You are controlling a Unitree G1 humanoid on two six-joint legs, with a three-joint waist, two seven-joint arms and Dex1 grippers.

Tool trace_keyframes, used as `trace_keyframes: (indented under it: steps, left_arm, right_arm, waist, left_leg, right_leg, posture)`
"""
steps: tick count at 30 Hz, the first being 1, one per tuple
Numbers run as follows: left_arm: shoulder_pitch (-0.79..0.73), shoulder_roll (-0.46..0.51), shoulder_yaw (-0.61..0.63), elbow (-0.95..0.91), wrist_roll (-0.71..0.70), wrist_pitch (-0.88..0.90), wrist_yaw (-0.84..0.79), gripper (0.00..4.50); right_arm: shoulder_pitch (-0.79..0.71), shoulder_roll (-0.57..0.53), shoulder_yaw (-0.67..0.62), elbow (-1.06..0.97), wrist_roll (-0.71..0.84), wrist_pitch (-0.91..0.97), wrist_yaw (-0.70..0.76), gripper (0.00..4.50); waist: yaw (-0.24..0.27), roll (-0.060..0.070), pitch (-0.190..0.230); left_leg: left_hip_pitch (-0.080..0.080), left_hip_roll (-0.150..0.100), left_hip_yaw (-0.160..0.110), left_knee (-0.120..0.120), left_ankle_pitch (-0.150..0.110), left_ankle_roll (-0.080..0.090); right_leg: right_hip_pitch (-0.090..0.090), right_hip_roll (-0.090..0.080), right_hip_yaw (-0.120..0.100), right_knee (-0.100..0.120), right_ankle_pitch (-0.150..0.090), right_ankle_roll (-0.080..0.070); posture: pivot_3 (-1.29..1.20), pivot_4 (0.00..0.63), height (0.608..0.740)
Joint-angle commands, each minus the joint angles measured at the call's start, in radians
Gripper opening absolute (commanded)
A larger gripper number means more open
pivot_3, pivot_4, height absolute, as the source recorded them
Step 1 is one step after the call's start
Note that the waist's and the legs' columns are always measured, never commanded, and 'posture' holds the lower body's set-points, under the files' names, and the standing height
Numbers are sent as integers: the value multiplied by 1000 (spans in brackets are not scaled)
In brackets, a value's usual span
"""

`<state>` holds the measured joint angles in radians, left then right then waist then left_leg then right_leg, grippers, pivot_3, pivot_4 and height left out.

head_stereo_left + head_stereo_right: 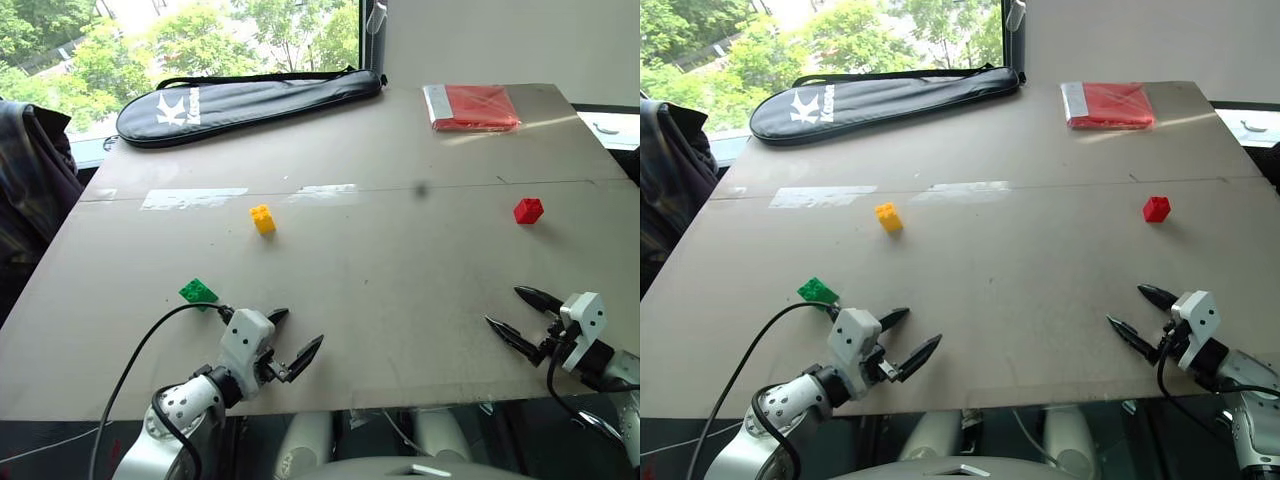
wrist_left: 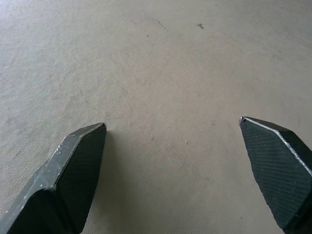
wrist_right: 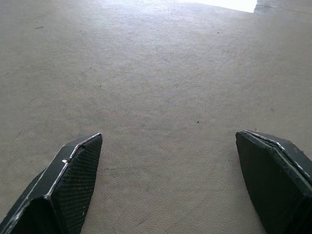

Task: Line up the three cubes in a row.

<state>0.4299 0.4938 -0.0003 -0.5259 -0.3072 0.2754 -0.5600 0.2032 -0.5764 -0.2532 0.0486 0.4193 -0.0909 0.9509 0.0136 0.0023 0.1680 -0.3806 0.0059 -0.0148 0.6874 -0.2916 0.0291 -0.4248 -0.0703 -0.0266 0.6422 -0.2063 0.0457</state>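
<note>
**One white letter on the racket bag**

A large white "K" stands on the long black racket bag [image 1: 250,102] lying at the table's far edge, toward eleven o'clock. Smaller white lettering runs beside it, too small to read. No other writing can be read.

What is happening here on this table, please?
A two-armed robot is about to line up three toy cubes, but nothing is held yet. The left gripper and right gripper both hover open near the table's front edge. The green cube, yellow cube and red cube lie scattered, far apart.
</note>
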Motion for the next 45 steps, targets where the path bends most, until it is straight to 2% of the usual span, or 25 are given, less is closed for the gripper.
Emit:
trace_keyframes:
  steps: [1, 9, 32, 39, 42, 45]
  left_arm:
    - [-23, -3, -2, 33, 3, 14, 0, 4469]
    - [-66, -5, -12, 76, 17, 4, -18, 4469]
    - [-102, -3, -17, 46, -6, 44, -37, 4469]
    - [-155, 9, -19, 13, -40, 78, -69, 4469]
    - [-223, 32, -20, -25, -88, 133, -107, 4469]
    - [-363, 76, -48, -30, -123, 194, -173, 4469]
  right_arm:
    - [2, -2, -20, -23, 18, -6, 5, 4500]
    - [-15, 5, -18, -5, 13, -12, 0, 4500]
    - [-26, -4, -50, -21, 29, 39, -49, 4500]
    - [-157, 11, -85, -5, -10, 137, -273, 4500]
    - [-253, 10, -74, 37, -59, 197, -371, 4500]
    - [-422, 39, -60, 140, -72, 271, -460, 4500]
  waist:
    - [0, 0, 0]
    - [0, 0, 0]
    - [1, 0, 0]
    - [0, -1, 0]
    - [0, -2, 1]
    - [-1, -4, 3]
  left_leg:
    - [0, 0, 0, 0, 0, 0]
    - [0, 0, 1, 0, 0, 0]
    - [0, 0, 4, 0, 0, 0]
    - [0, 0, 4, 0, 0, 0]
    - [-1, 0, 6, 0, 0, 0]
    - [-3, -1, 6, 0, 0, 0]
  right_leg:
    - [0, 0, 0, 0, 0, 0]
    - [0, 0, 0, 0, 0, 0]
    - [0, 0, 0, 0, 0, 0]
    - [0, 0, 1, 0, 0, 0]
    - [-2, 0, 1, 1, 0, 0]
    - [-3, 1, 1, 1, 1, -1]
  posture:
    - [0, 150, 694]
    - [0, 150, 694]
    - [0, 150, 694]
    - [0, 150, 694]
    - [0, 150, 694]
    - [0, 150, 694]
